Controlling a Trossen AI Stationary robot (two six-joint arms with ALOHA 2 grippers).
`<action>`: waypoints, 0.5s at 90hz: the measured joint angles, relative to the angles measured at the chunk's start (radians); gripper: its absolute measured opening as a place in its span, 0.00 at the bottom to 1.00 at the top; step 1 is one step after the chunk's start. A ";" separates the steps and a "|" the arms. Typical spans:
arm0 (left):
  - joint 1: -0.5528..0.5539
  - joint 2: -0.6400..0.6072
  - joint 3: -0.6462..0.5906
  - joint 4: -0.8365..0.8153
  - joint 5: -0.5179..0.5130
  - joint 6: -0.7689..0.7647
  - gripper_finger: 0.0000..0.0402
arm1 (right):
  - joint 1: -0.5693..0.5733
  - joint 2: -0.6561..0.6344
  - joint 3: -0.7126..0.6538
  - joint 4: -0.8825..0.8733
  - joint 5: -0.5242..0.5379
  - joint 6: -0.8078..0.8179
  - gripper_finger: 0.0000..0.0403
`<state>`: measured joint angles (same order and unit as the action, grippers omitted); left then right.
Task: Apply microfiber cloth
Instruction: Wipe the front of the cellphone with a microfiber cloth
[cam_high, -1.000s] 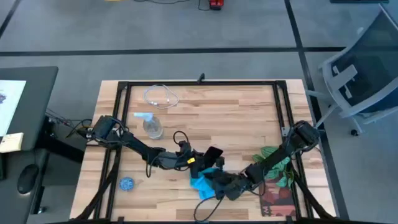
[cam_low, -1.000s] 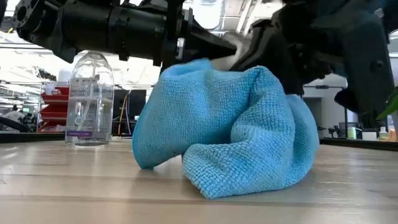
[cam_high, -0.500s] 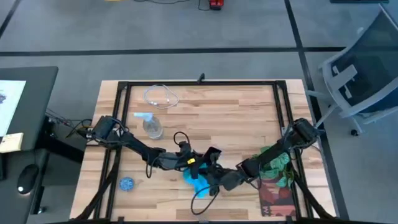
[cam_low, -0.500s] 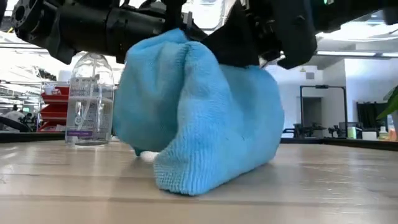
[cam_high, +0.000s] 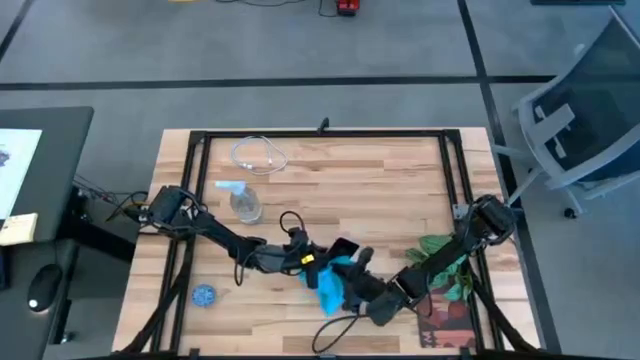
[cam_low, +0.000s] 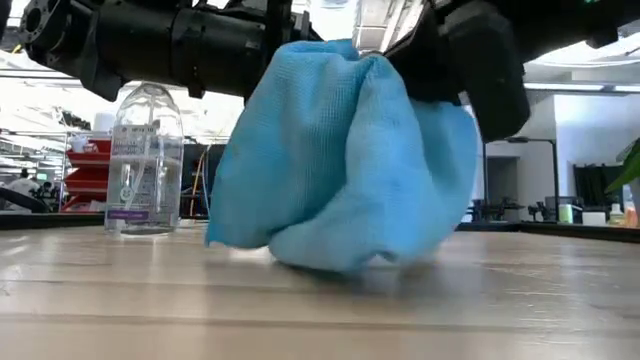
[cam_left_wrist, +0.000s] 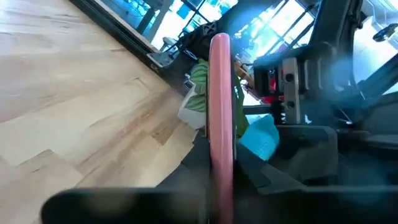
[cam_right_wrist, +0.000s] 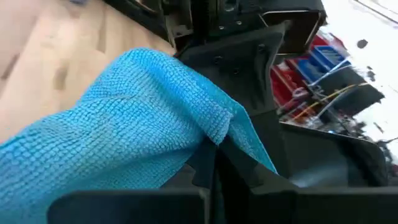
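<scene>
The microfiber cloth (cam_high: 329, 284) is bunched near the front middle of the wooden bench (cam_high: 380, 190), its lower folds hanging just above the boards in the low view (cam_low: 345, 160). The right pincer (cam_high: 352, 283) is at the cloth's right edge, closed on a gathered fold of the fabric, which drapes forward from between its fingers in the right wrist view (cam_right_wrist: 130, 134). The left pincer (cam_high: 322, 262) lies just to the cloth's far left side and is clamped on a thin pink-edged phone (cam_left_wrist: 221, 118), held edge-on; the phone's dark face (cam_high: 343, 247) shows tilted just beyond the cloth in the high view. In the left wrist view a corner of the cloth (cam_left_wrist: 261, 137) shows right beside the phone. A clear spray bottle (cam_high: 243, 203) stands farther left, well apart, with a coiled cable (cam_high: 260, 155) beyond it and a small blue disc (cam_high: 204, 295) near the front left.
</scene>
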<state>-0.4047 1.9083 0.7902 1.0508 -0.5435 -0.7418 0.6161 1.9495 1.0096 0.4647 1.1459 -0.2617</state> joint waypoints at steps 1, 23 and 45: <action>0.000 0.000 0.000 0.000 0.000 0.000 0.02 | -0.002 0.000 0.000 0.002 -0.009 0.006 0.00; -0.001 0.002 -0.002 -0.009 0.016 -0.001 0.02 | -0.072 0.000 0.001 0.011 -0.320 0.097 0.00; 0.000 0.003 -0.003 -0.012 0.021 -0.001 0.02 | -0.071 0.001 0.003 -0.051 -0.390 0.092 0.00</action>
<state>-0.4049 1.9110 0.7872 1.0386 -0.5220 -0.7432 0.5449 1.9503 1.0123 0.4139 0.7559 -0.1694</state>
